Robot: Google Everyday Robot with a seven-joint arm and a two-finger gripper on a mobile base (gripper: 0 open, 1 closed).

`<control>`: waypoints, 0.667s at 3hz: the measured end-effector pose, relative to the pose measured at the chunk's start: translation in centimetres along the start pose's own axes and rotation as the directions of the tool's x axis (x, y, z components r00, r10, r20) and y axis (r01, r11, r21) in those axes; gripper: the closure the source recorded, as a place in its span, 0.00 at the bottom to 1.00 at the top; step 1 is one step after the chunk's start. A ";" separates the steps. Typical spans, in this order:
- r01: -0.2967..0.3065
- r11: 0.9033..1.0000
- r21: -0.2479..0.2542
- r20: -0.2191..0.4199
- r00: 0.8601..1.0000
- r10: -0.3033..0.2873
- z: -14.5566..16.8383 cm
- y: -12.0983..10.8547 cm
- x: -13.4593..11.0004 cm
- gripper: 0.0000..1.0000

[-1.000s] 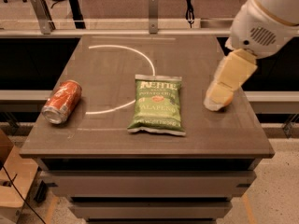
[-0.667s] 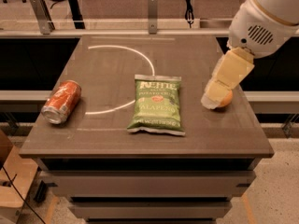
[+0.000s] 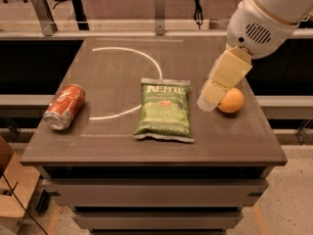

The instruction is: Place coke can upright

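- Red coke can is lying on its side at the left of the frame, long axis running upper right to lower left, silver end pointing lower left.
- Gripper is hanging at the right, just beside the orange, well apart from the can, the chip bag lying between them.
- Open or closed, I am not managing to tell.

Green chip bag on table centre; orange at right, just beside end effector.
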State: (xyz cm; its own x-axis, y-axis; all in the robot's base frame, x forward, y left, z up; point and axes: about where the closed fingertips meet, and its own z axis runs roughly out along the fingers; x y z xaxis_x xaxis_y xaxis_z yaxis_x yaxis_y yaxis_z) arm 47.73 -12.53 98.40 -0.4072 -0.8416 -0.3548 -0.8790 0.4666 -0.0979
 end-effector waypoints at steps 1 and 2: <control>-0.024 0.998 -0.060 0.034 0.999 0.026 0.9 1.2 -3.0 0.00; -0.052 0.993 -0.109 0.065 0.996 0.059 2.2 2.7 -7.2 0.00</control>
State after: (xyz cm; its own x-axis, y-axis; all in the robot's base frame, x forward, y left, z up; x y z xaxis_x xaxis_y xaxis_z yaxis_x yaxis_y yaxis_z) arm 48.82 -4.58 98.63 -0.4413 -0.7930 -0.4200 -0.8786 0.4770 0.0226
